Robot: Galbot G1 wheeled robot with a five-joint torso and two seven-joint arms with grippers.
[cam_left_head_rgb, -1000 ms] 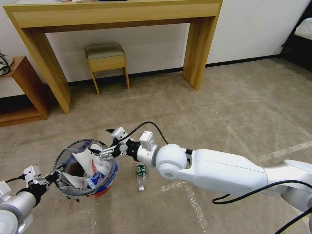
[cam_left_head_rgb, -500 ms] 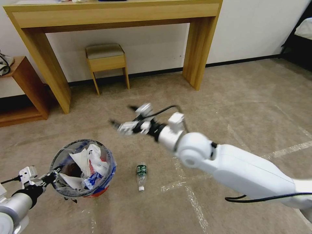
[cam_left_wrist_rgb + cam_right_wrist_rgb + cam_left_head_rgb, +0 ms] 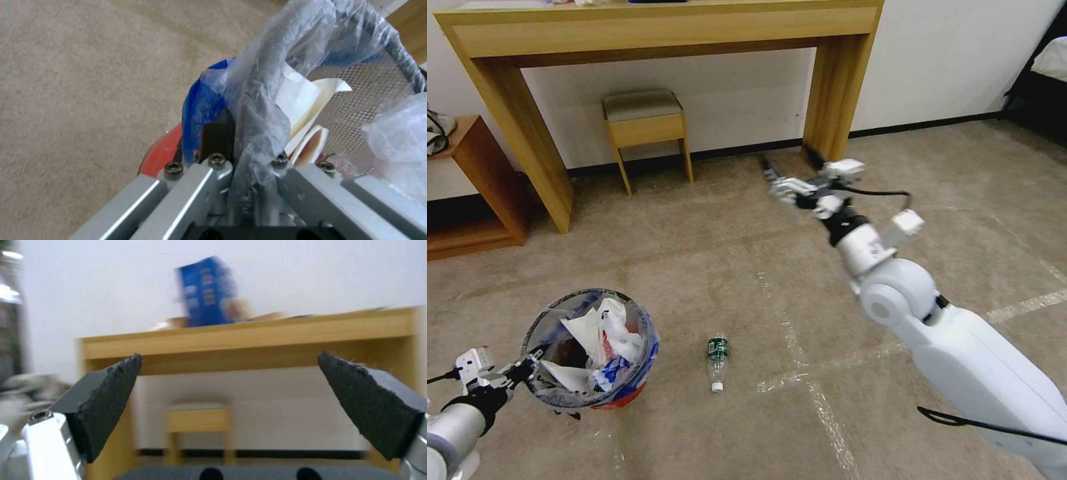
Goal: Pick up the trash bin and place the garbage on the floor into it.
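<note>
The left gripper (image 3: 249,146) is closed on the bag-lined rim of the trash bin (image 3: 627,380), which holds white paper. The right gripper (image 3: 780,175) is wide apart, empty, raised far from the bin; a small bottle (image 3: 716,360) lies on the floor (image 3: 894,220) between them.

One trash bin (image 3: 590,350) is sitting at the lower left of the head view, and one small green-labelled bottle (image 3: 716,361) is lying on the floor (image 3: 707,240) just right of it, near the lower middle. Two grippers are showing: the left gripper (image 3: 527,368) at the bin's rim, lower left, and the right gripper (image 3: 775,175) above centre. One desk (image 3: 654,30) is spanning the top, with one stool (image 3: 646,120) under it.
</note>
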